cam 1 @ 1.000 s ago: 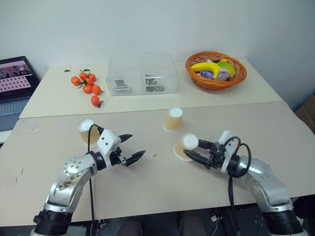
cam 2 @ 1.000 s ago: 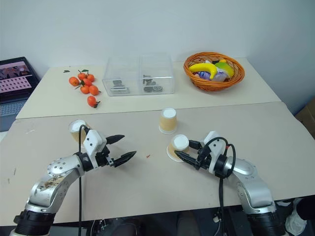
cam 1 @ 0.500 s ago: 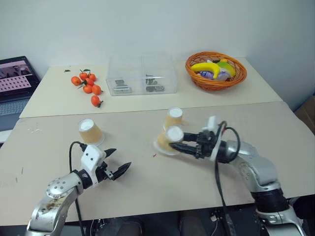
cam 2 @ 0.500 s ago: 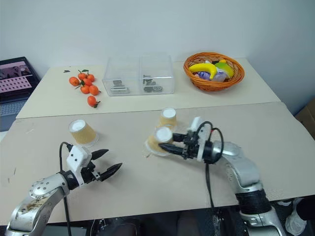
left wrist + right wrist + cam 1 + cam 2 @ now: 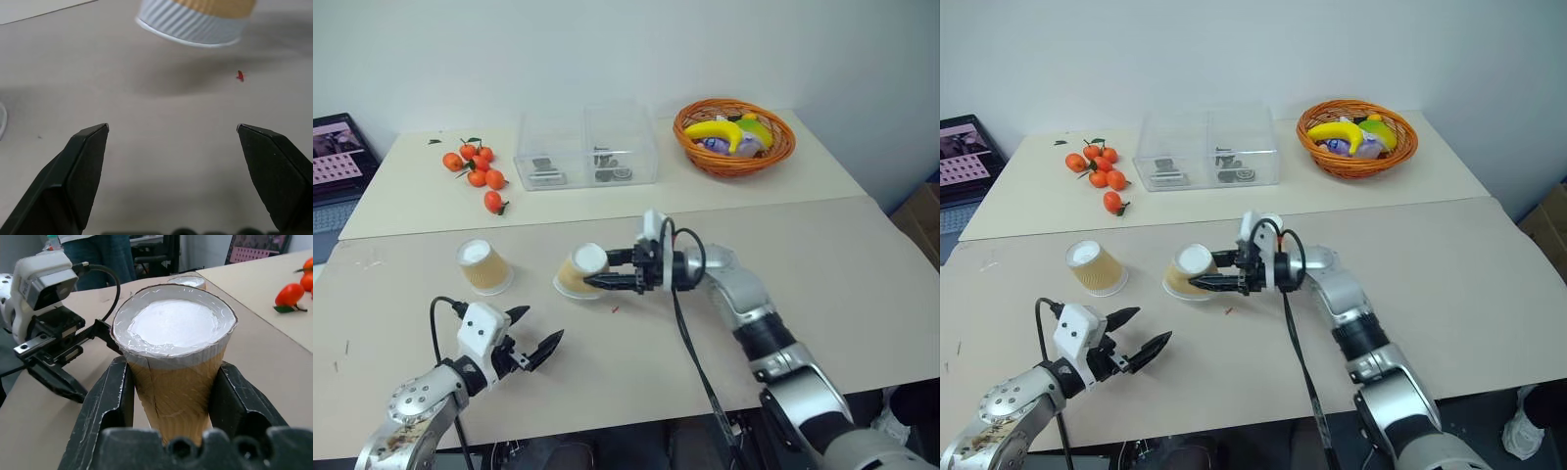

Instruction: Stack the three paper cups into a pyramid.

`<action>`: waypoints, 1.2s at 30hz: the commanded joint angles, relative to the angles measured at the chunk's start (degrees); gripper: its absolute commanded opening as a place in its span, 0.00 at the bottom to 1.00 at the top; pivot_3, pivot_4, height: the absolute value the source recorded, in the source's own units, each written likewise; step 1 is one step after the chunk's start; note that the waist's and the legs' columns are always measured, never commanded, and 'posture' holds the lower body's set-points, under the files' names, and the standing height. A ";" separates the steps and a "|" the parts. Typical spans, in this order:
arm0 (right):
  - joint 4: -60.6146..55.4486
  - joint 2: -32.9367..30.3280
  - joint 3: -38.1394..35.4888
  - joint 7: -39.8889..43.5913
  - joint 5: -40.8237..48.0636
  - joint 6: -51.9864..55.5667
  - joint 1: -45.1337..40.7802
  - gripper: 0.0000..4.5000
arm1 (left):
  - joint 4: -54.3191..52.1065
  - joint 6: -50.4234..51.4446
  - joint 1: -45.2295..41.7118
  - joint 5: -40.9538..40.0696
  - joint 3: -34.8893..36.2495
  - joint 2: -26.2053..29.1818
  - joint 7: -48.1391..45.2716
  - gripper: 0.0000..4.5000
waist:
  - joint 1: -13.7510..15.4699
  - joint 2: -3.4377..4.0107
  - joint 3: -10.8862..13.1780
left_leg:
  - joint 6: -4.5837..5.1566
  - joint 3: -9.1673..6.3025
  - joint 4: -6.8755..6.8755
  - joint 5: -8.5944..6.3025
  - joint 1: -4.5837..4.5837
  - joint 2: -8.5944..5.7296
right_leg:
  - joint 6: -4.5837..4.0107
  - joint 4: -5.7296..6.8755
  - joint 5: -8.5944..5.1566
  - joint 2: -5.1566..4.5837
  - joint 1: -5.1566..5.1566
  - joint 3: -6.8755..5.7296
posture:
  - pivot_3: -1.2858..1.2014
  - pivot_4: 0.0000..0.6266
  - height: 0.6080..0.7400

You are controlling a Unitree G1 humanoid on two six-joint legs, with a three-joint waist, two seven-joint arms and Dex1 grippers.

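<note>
head views: the right gripper [image 5: 597,281] is clamping a tilted cup [image 5: 580,272] just above the table [image 5: 862,294], beside an upside-down cup [image 5: 483,266]; a third cup [image 5: 1271,223] is peeking from behind that arm. no pyramid is standing yet.

left wrist view: the left gripper [image 5: 171,134] is gaping wide and holding nothing, facing the held cup's rim.

right wrist view: black fingers [image 5: 115,396] are squeezing the cup's tan sides. base pairing and topping are remaining.

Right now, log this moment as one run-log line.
right gripper: shut on paper cup, tilted above table | left gripper: open, nothing held | second cup: upside down on table | pyramid: not started
</note>
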 commanded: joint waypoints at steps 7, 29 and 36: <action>6.28 1.88 -0.44 1.91 -4.54 -7.01 -0.71 0.55 | -3.54 0.42 1.53 -0.82 1.15 -0.69 2.13 1.00 | -0.16 0.01 0.00 | -0.05 0.00 0.00 -0.04 -0.04 0.01 | 0.00 0.01 0.00 0.02 -0.10 0.00 | 0.52 0.24 0.99; -21.53 -13.39 -12.83 1.14 5.88 14.20 11.85 0.98 | 3.69 0.98 -7.93 -1.84 -2.17 1.71 -3.09 1.00 | -0.16 0.00 0.00 | -0.08 0.03 0.01 -0.02 -0.05 0.09 | -0.10 0.01 0.07 0.09 -0.06 -0.03 | 0.52 0.24 0.99; -26.17 -22.90 -21.66 -6.55 3.32 12.48 20.70 0.98 | -0.49 1.63 -4.44 -2.78 -2.70 6.76 -8.25 1.00 | 0.19 -0.01 0.01 | 0.02 0.08 0.07 -0.08 -0.14 0.04 | -0.05 -0.07 0.05 0.05 -0.02 -0.01 | 0.52 0.24 0.99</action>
